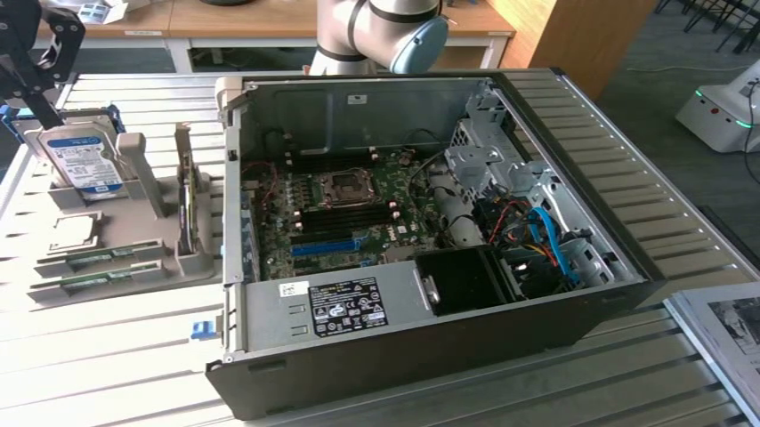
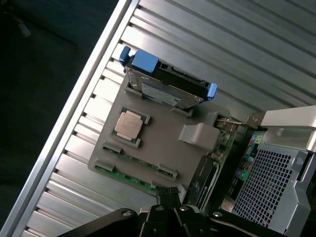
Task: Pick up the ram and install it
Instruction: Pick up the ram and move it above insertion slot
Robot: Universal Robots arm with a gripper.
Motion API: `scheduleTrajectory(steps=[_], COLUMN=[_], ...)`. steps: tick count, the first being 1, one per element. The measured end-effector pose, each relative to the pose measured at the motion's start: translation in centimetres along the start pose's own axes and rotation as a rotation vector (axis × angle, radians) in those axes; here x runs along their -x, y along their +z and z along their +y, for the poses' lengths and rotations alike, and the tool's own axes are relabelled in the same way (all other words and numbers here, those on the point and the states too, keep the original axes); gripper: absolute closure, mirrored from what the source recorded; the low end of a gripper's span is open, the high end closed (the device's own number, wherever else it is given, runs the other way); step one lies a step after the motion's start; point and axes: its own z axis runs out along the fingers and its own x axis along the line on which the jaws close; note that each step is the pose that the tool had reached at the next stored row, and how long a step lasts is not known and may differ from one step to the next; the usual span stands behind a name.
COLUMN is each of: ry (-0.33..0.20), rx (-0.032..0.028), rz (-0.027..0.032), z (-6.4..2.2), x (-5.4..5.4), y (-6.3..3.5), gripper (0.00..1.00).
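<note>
The end effector [image 1: 45, 111] hangs at the exterior view's far left, over the grey holder [image 1: 141, 269], with its dark fingers [image 2: 168, 196] pressed together and nothing between them. In the wrist view the fingertips sit above the holder's [image 2: 163, 143] edge, near one end of the ram [image 2: 126, 175].

The ram [image 1: 101, 258] stands on its long edge in a clip slot at the holder's near corner, not yet lifted. A second green stick [image 1: 89, 279] lies just beside it in its own slot.

Other parts crowd the same holder. A hard drive [image 1: 84, 160] with a blue-white label stands upright in a blue bracket [image 2: 144, 60], close below the end effector in the exterior view. A square processor chip [image 1: 71, 231] rests in a recess between the drive and the ram. An upright expansion card [image 1: 184, 205] stands along the holder's side nearest the computer.

The open computer case [image 1: 594, 178] lies on the slatted metal surface [image 1: 95, 356] just beside the holder, its side wall and the upright card rising between the ram and the motherboard [image 1: 344, 205]. On the board are a blue slot [image 1: 327, 246], a processor socket and loose cables, with a labelled power supply [image 1: 344, 307] at the near edge. The robot arm [image 1: 380, 31] rises behind the case.
</note>
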Motion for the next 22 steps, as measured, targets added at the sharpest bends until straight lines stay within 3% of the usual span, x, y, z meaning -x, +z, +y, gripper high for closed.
scheduleTrajectory(steps=[22], ry=[-0.136], rx=[0.0064], rz=[0.0063], z=[0.0], x=[0.0], y=[0.0], gripper=[0.9])
